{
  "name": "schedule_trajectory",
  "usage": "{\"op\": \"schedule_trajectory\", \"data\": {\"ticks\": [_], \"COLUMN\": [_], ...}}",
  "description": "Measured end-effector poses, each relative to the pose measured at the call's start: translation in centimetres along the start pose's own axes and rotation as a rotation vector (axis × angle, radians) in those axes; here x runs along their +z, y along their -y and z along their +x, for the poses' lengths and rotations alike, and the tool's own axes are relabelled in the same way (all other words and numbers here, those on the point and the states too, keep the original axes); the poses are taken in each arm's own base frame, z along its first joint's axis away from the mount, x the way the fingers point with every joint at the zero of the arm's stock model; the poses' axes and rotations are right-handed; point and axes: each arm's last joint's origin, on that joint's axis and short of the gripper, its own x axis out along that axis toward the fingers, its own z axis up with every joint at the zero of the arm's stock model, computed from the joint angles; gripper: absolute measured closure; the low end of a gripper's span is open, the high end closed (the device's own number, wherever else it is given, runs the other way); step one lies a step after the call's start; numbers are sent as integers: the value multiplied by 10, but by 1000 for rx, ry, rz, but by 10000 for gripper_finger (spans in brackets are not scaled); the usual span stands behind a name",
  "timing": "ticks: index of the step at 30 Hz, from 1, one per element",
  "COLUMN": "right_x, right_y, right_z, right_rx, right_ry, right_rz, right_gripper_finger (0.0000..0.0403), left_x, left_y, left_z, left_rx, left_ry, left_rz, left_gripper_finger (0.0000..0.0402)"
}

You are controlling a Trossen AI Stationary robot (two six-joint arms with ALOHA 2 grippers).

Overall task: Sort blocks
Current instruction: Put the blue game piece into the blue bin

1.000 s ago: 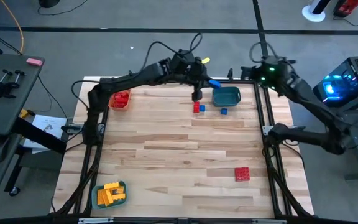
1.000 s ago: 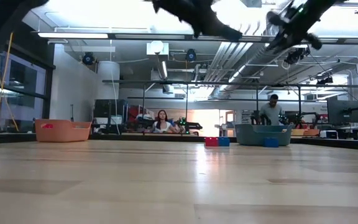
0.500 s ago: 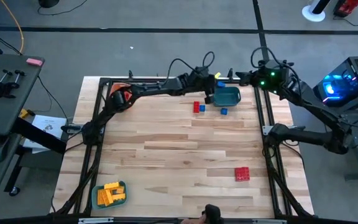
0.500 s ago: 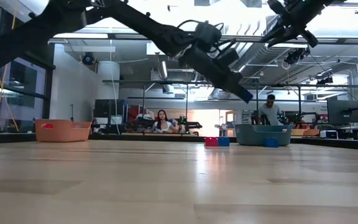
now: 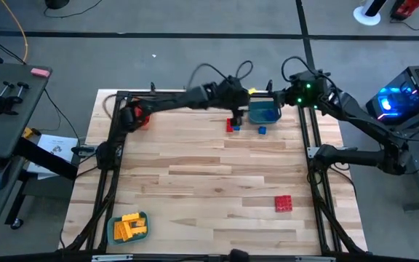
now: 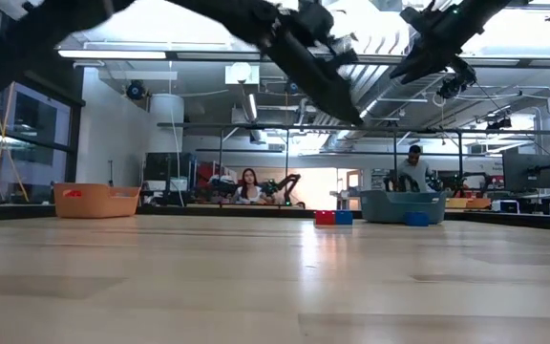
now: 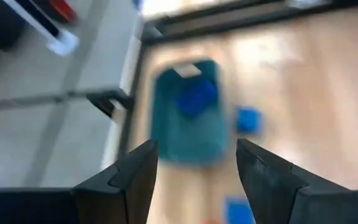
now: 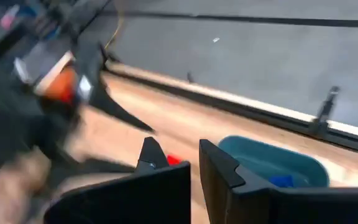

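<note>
A teal tray [image 5: 265, 113] stands at the table's far right with a blue block [image 7: 196, 99] lying in it. My left gripper [image 7: 194, 168] hangs open just left of and above that tray [image 7: 188, 121], with nothing between its fingers. On the table by the tray lie a red block [image 5: 230, 126] touching a blue one [image 5: 236, 126], and another blue block [image 5: 262, 130]. A larger red block [image 5: 283, 203] lies near the right front. My right gripper [image 5: 284, 94] is shut in the air over the far edge, beside the tray's right corner.
An orange tray [image 6: 95, 201] holding red blocks stands at the far left, partly under my left arm. A teal tray [image 5: 129, 226] of yellow blocks sits at the near left corner. A black frame [image 5: 313, 145] runs along the table's edges. People show in the room beyond.
My left gripper, which held a blue block at its fingertips, has reached toward the teal tray and let go; the block now lies in the tray. My right gripper has turned a little toward the tray.
</note>
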Motion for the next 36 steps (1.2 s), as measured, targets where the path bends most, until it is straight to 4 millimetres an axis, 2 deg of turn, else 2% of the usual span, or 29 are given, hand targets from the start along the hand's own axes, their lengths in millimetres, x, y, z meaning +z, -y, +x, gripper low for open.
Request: {"op": "schedule_trajectory", "data": {"ticks": [2,5,7,9,12,15,19,22,27,36], "right_x": [-1,-6,-13,-22,-39,-62,-88,-100,-108,-132], "right_y": [-1,-1,0,2,4,8,17,16,17,23], "right_z": [1,6,14,24,43,64,84,92,105,145], "right_rx": [45,77,62,29,-29,-138,-327,-389,-510,-563], "right_ry": [-33,-109,-199,-315,-497,-615,-676,-631,-438,-490], "right_rz": [-52,-111,-175,-223,-239,-174,77,223,336,361], "right_gripper_finger": [403,398,385,360,310,255,201,185,189,203], "left_x": [-1,-5,-9,-13,-23,-35,-49,-59,-64,-64], "left_y": [-11,-37,-52,-64,-68,-60,-46,-37,-33,-32], "left_z": [-29,-71,-97,-123,-156,-179,-199,-206,-218,-218], "left_rx": [-119,-286,-323,-280,-220,-185,-183,-188,-151,-133], "left_ry": [-39,6,76,154,269,382,518,562,612,608], "left_rz": [-76,-235,-316,-370,-423,-463,-555,-632,-656,-610], "left_gripper_finger": [203,209,216,223,232,237,239,239,239,239]}}
